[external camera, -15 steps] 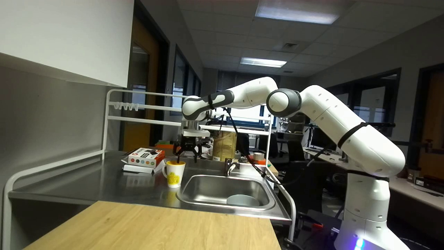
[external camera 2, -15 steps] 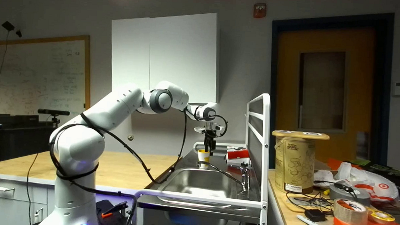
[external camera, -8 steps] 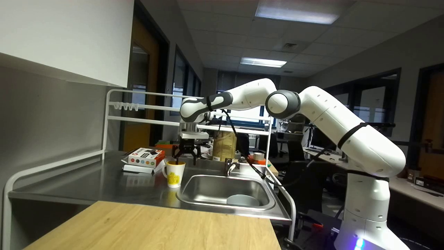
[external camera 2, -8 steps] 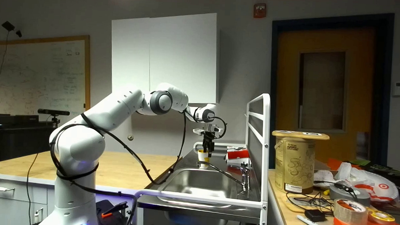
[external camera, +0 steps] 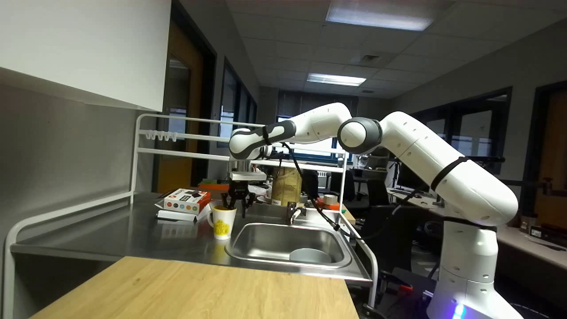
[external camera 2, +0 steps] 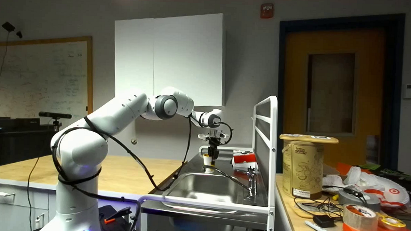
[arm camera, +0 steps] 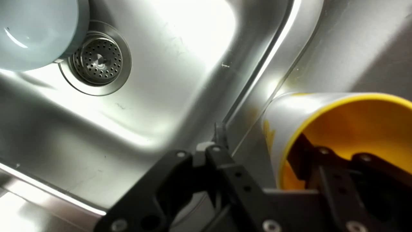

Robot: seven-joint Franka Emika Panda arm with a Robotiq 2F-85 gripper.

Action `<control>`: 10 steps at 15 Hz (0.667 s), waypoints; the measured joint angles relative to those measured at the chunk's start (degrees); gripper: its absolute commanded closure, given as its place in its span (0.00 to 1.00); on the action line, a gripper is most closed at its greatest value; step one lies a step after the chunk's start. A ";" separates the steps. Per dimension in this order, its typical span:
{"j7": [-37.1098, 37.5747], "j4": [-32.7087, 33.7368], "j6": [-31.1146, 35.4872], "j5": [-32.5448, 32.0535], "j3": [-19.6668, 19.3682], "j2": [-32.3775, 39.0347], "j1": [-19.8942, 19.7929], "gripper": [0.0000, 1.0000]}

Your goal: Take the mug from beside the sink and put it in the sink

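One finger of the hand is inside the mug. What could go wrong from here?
The open hand straddles one side wall of the mug, so gripping there may let it tilt when lifted. The mug stands close beside the sink, so its base might catch the rim if raised too little. A pale round dish sits in the sink and could get knocked during lowering.

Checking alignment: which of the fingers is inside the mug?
The right finger in the wrist view: its tip sits within the mug; the left finger is outside.
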 measured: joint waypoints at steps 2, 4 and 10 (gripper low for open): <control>0.00 0.02 0.00 0.06 0.00 0.01 -0.01 0.94; 0.01 0.08 0.02 0.07 0.00 0.01 0.00 0.97; -0.44 1.56 0.04 0.35 0.64 -0.27 0.28 0.93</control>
